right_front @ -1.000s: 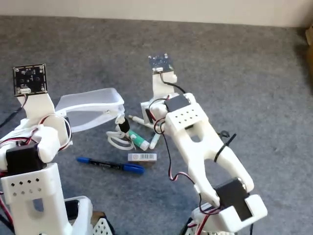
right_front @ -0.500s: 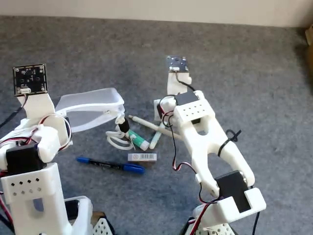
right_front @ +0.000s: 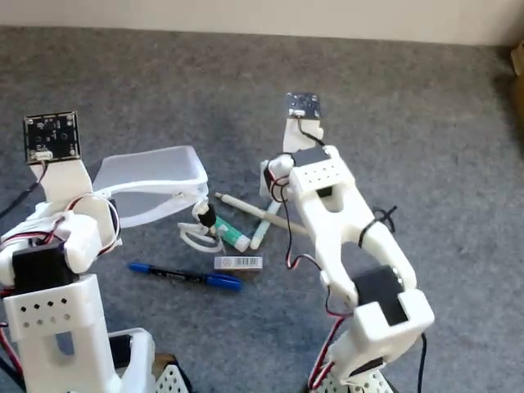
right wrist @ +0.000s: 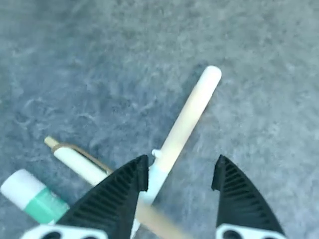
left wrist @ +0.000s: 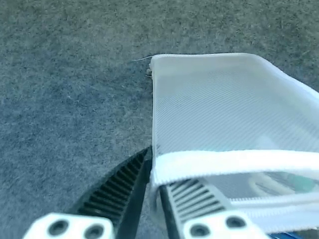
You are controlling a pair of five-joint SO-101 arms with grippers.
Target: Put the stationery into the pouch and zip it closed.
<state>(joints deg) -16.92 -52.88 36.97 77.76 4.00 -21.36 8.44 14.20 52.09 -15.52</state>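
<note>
A soft, see-through white mesh pouch (right_front: 151, 182) lies on rough grey carpet (right_front: 409, 123) just beside the loose stationery. It is rectangular, with a thicker woven band along its mouth. The left gripper (left wrist: 152, 167) has its two black ribbed fingers pinched tight on one end of that band. The right gripper (right wrist: 180, 162) hangs low over the pile with its pointed, ribbed black fingers spread wide and nothing between them. Under it, two slim pale pens cross each other: one smooth cream pen (right wrist: 192, 112) with a rounded end, and one white pen (right wrist: 77, 159) with a thin gold clip. One stubby green and white glue stick (right_front: 232, 233) lies near them. One blue marker (right_front: 184, 276) and one small block-shaped eraser (right_front: 238, 263) in a printed sleeve lie closer to the arm bases. One small white looped item (right_front: 196, 236) with a black part sits by the pouch's mouth; what it is cannot be told
</note>
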